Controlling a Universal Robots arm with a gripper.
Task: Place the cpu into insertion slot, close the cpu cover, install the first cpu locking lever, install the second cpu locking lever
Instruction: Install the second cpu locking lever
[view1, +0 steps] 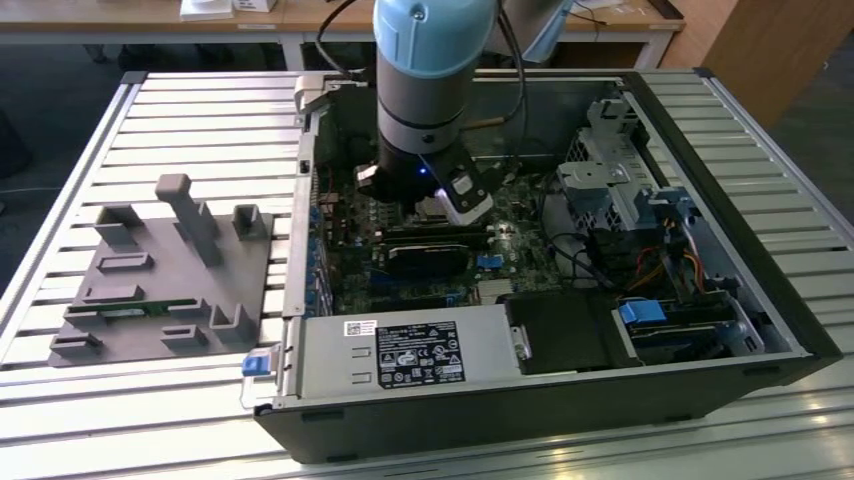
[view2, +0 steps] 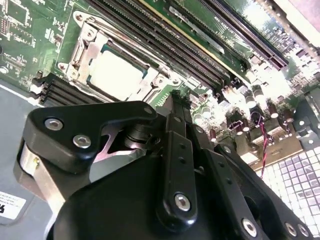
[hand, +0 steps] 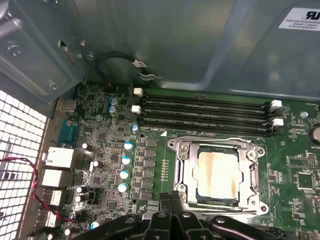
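Note:
The cpu (hand: 218, 172), a pale silvery-beige square, lies flat in the insertion slot (hand: 194, 175), whose dark edge shows around the chip. The cpu cover (hand: 185, 165), a silver frame with a square cut-out, lies down around the chip; both wrist views show this, with the cpu (view2: 116, 75) framed by metal. Thin wire levers run along the frame's edges; I cannot tell whether they are latched. My gripper (hand: 170, 196) hovers just beside the socket's edge, fingers pressed together with nothing between them. The same fingertips (view2: 176, 96) point at the board near the socket corner. The arm (view1: 420, 90) reaches down into the open case.
Long black memory slots (hand: 205, 112) run beside the socket, and blue-topped capacitors (hand: 125, 160) stand on its other side. The grey case wall (hand: 175, 45) rises behind. A grey power supply (view1: 400, 355), a black block (view1: 427, 255) and a drive cage (view1: 601, 180) crowd the case. A grey fixture (view1: 160, 270) sits outside.

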